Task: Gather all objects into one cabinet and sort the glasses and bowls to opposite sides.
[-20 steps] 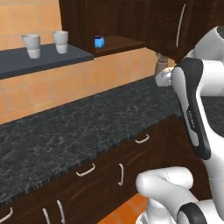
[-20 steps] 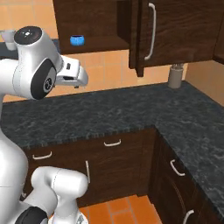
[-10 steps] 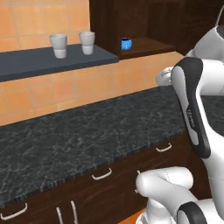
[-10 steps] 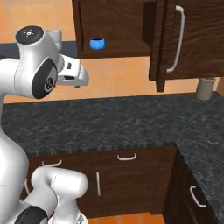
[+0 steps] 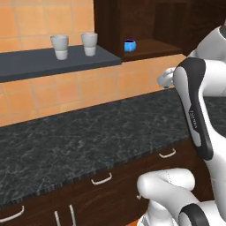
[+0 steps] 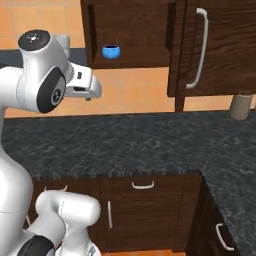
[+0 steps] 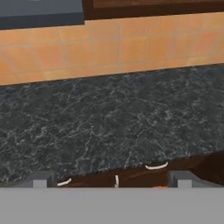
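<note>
Grey slab shelf bearing two tumblers, blue bowl in cabinet, hand fingers apart

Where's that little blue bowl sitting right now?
The blue bowl sits inside the open dark wooden cabinet, near its left edge, just right of the grey shelf holding two tumblers.

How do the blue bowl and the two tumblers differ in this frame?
The blue bowl is bright blue and squat; the tumblers are pale grey, taller and tapered. The bowl sits inside the dark wooden cabinet; the tumblers stand on the grey slab shelf beside it. All are upright and untouched.
</note>
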